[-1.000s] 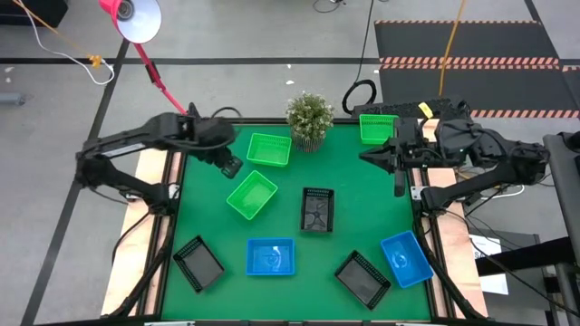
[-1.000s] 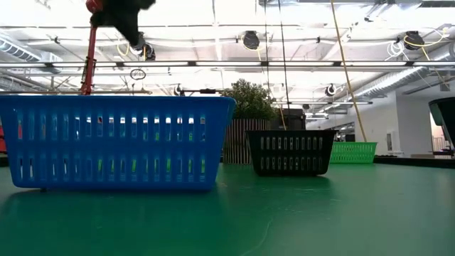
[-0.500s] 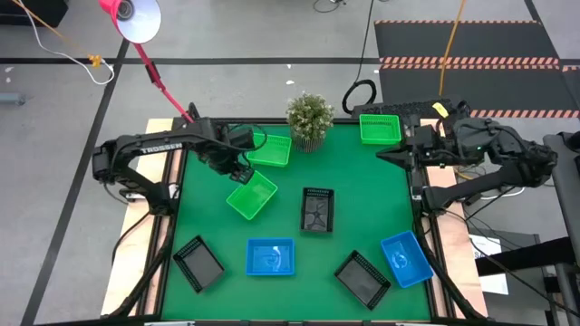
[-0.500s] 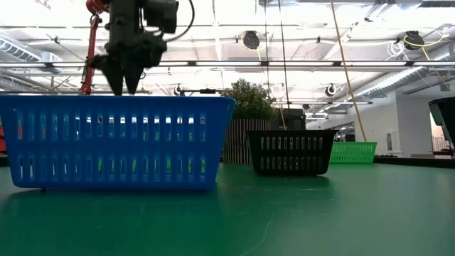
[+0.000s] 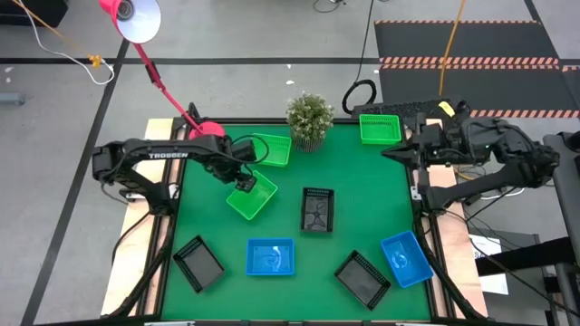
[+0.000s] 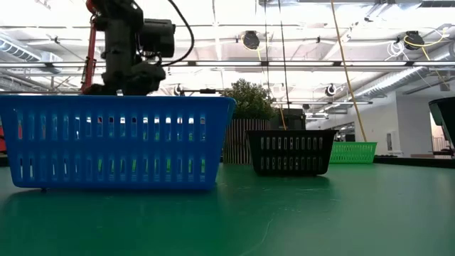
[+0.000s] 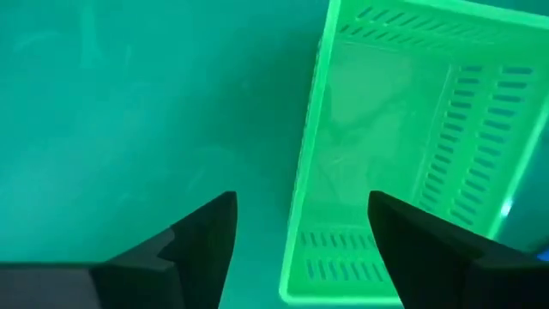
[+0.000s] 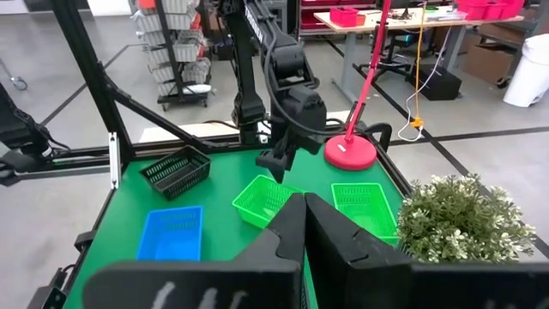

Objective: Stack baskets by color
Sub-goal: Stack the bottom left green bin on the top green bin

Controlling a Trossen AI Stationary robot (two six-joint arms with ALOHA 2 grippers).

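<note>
My left gripper (image 7: 300, 202) points down, open, over the middle green basket (image 5: 254, 197). Its fingers straddle the basket's wall (image 7: 302, 206) on the side toward the table's left edge, one outside and one over the inside; no touch shows. In the low view a blue basket (image 6: 114, 141) hides its fingertips. A second green basket (image 5: 269, 149) lies just beyond, and a third (image 5: 379, 129) is at the far right. Black baskets (image 5: 317, 210) (image 5: 199, 263) (image 5: 363, 278) and another blue basket (image 5: 406, 258) lie flat on the mat. My right gripper (image 8: 304, 210) is shut and held high at the table's right edge.
A potted plant (image 5: 309, 118) stands at the far edge between the green baskets. A red lamp base (image 5: 207, 129) with its slanting stem sits at the far left corner. Bare mat (image 5: 372, 199) shows right of the centre black basket.
My left gripper has come down almost straight toward the middle green basket, and it has opened. My right gripper has drawn back a little toward the table's right edge. No basket has moved.
</note>
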